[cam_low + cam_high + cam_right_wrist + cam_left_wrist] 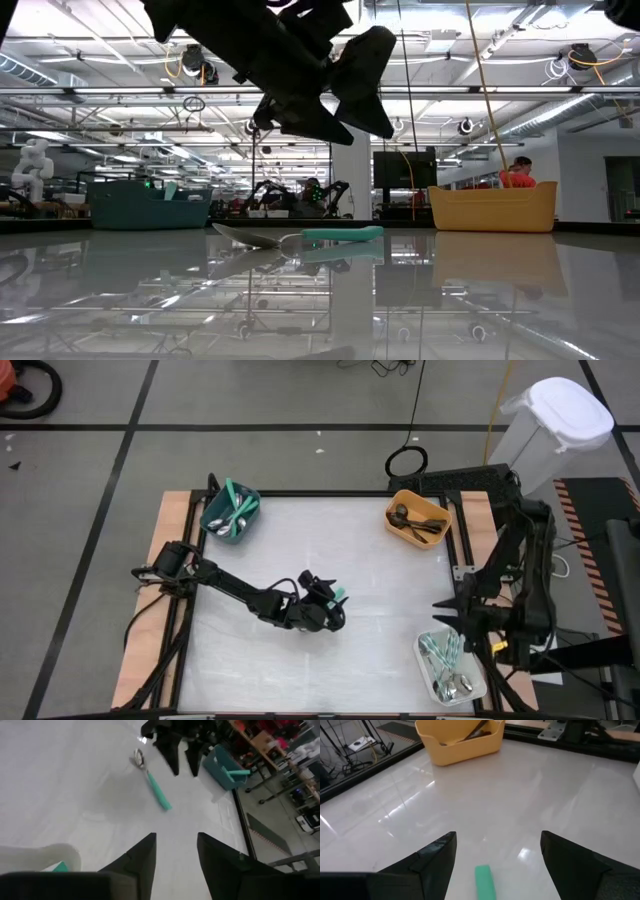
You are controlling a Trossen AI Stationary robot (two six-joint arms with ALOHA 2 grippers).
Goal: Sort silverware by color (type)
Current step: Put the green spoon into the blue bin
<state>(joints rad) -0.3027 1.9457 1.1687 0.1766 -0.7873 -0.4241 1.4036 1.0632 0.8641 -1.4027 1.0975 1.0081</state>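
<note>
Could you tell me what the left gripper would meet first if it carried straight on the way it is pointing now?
Probably the bare white table top well ahead, past the teal-handled spoon; beyond it, more bare table, then the yellow-orange bin and the table's edge.

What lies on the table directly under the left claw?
One teal-handled spoon lies flat on the table beneath the open left claw, untouched. From above, the claw covers most of it; only the handle tip shows.

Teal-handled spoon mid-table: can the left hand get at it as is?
Probably yes. The left hand hovers open right over the teal-handled spoon, which lies alone on the bare table; nothing sits between them.
</note>
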